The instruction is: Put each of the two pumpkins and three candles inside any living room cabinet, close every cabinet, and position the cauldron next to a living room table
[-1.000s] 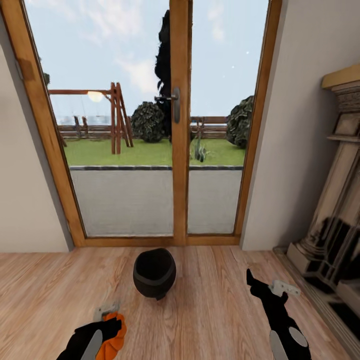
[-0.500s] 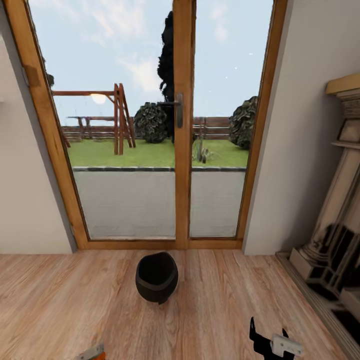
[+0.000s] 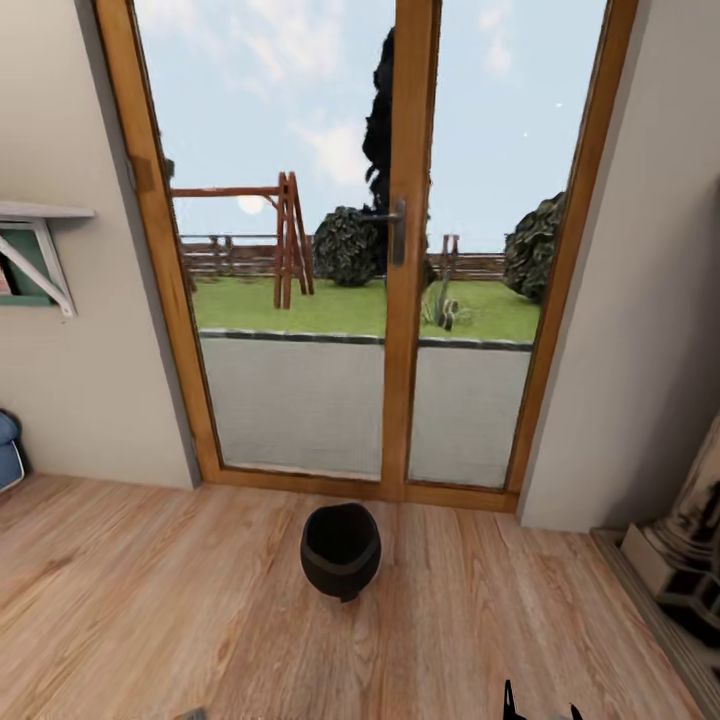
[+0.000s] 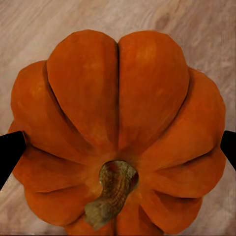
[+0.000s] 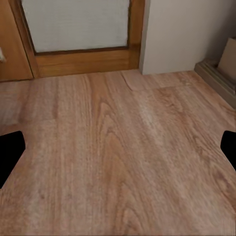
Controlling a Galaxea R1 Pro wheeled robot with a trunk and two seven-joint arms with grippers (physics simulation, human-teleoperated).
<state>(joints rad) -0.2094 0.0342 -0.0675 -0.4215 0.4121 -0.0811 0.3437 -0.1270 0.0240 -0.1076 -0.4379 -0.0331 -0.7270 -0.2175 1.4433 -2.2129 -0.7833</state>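
The left gripper point(image 4: 118, 142) is clamped on a bright orange pumpkin point(image 4: 118, 123), its dark fingers point(image 4: 11, 152) pressed against either flank and the curled stem turned toward the wrist camera, with floorboards behind. The right gripper point(image 5: 118, 147) carries nothing: its fingers stand wide apart over the bare wooden floor point(image 5: 118, 162), and their black tips just poke into the head view's lower edge. The cauldron point(image 3: 341, 549) sits upright on the floor just before the glazed patio doors point(image 3: 400, 300), well apart from either arm. The step in hand looks like ferrying this pumpkin to a cabinet (neither cabinet nor coffee table can be seen from here, just a wall shelf point(image 3: 40, 215) and the foot of the fireplace point(image 3: 680, 560)). The next move calls for turning the base to find the dark cabinet while holding the grip firm; the cauldron can wait.
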